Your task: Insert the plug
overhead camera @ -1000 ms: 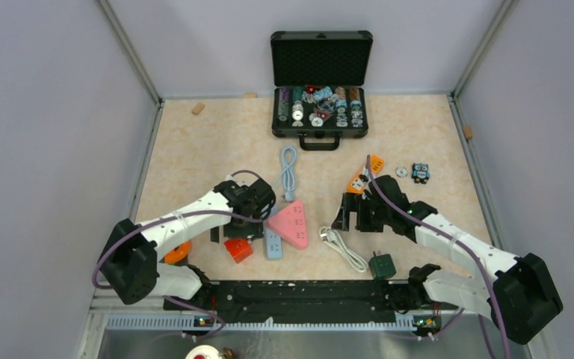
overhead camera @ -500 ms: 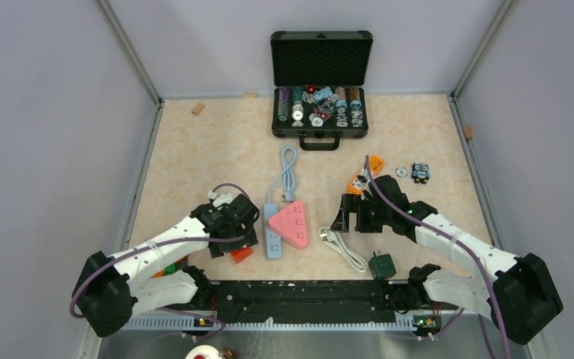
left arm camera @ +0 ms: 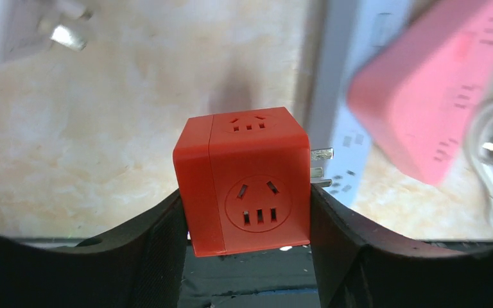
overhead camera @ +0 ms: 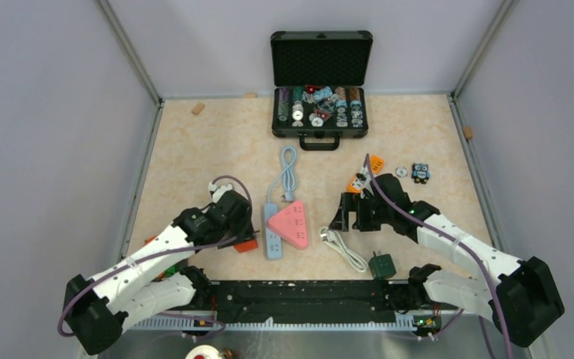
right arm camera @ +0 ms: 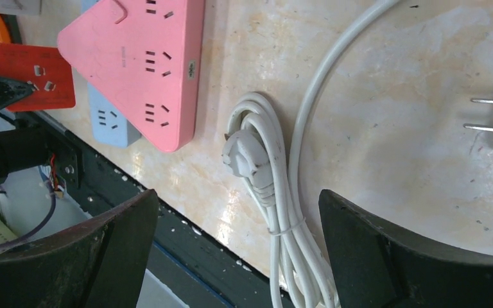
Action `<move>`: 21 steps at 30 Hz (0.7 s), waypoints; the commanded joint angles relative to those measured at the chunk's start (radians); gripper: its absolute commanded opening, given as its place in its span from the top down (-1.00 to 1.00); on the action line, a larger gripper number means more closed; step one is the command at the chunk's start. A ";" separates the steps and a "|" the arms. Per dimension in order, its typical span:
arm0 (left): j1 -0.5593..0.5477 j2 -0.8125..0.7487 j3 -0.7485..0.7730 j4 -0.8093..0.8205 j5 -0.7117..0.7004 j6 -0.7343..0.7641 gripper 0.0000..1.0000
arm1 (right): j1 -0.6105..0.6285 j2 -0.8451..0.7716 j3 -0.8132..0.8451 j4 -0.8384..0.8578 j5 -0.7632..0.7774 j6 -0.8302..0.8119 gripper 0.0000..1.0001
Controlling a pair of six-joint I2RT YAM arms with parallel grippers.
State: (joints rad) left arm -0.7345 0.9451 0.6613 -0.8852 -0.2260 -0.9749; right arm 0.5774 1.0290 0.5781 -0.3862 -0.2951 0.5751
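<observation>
1. The left gripper (left arm camera: 247,224) has its jaws pressed on both flanks of the red cube plug (left arm camera: 244,179), which sits upright between them with a socket face towards the wrist camera.
2. The cube's metal prongs (left arm camera: 321,168) stick out of its right side, pointing at the pale blue power strip (left arm camera: 350,147) just beside it. Whether they touch it I cannot tell.
3. The pink triangular power strip (left arm camera: 436,96) lies partly over the blue one, right of the cube.
4. Left of the cube there is bare table (overhead camera: 194,164), then orange and green things before the side wall. A white plug (left arm camera: 13,29) lies on that side too.
5. The right gripper (right arm camera: 236,199) hangs with its jaws wide and nothing in them, above a coiled white cable (right arm camera: 263,173).
6. That coil lies near the pink strip's right edge, with a strip of bare table between them.
7. A dark green adapter (overhead camera: 382,265) sits near the table's front edge, by the end of the coil.
8. At the back, well apart from both arms, an open black case (overhead camera: 320,82) stands against the wall. A blue cable (overhead camera: 289,168) lies between it and the strips.
9. An orange gadget (overhead camera: 366,173) lies close behind the right arm.
</observation>
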 commanded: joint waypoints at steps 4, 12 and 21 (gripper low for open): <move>0.003 -0.160 0.070 0.207 0.187 0.235 -0.02 | -0.004 -0.064 0.011 0.158 -0.135 -0.049 -0.83; 0.003 -0.196 0.089 0.313 0.403 0.328 0.31 | 0.041 -0.097 -0.033 0.365 -0.282 -0.087 -0.84; 0.003 -0.184 0.032 0.511 0.591 0.235 0.46 | 0.119 -0.148 -0.067 0.550 -0.251 -0.071 -0.82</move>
State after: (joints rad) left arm -0.7341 0.7605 0.7082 -0.5575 0.2520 -0.6884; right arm 0.6731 0.9253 0.5159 0.0242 -0.5549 0.5159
